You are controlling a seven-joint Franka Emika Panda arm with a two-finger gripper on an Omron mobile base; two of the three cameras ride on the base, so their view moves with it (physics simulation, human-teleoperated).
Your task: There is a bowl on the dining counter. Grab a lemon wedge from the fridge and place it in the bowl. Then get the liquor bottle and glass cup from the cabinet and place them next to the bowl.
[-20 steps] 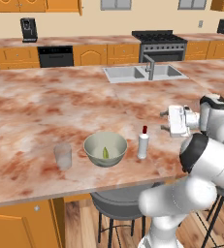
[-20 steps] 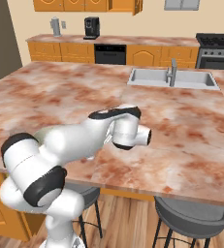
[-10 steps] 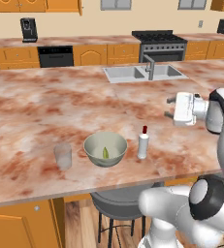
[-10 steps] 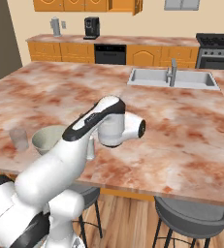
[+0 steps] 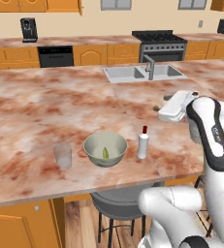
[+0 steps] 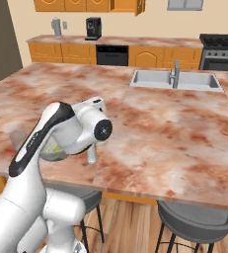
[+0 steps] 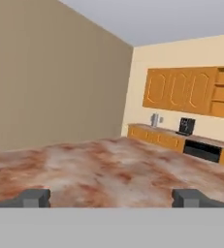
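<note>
Three things: the bowl (image 5: pixel 105 148), glass cup (image 5: pixel 63 156) and liquor bottle (image 5: pixel 143 144) are set together on the dining counter (image 5: pixel 45 111).
Lemon wedge (image 5: pixel 105 153): seen inside the bowl.
Claw (image 7: pixel 111 197): wide open, nothing is held.
Tip: it is best lifted away slowly, so nothing is bumped.

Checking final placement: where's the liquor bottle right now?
In the left base view the liquor bottle stands upright on the dining counter, just right of the bowl; the glass cup sits on the bowl's other side.

Bowl (image 5: pixel 105 148) upright near counter's front edge, lemon wedge (image 5: pixel 105 153) inside. Clear glass (image 5: pixel 63 156) upright just left of bowl, white red-capped bottle (image 5: pixel 143 143) upright just right. None touching.
</note>
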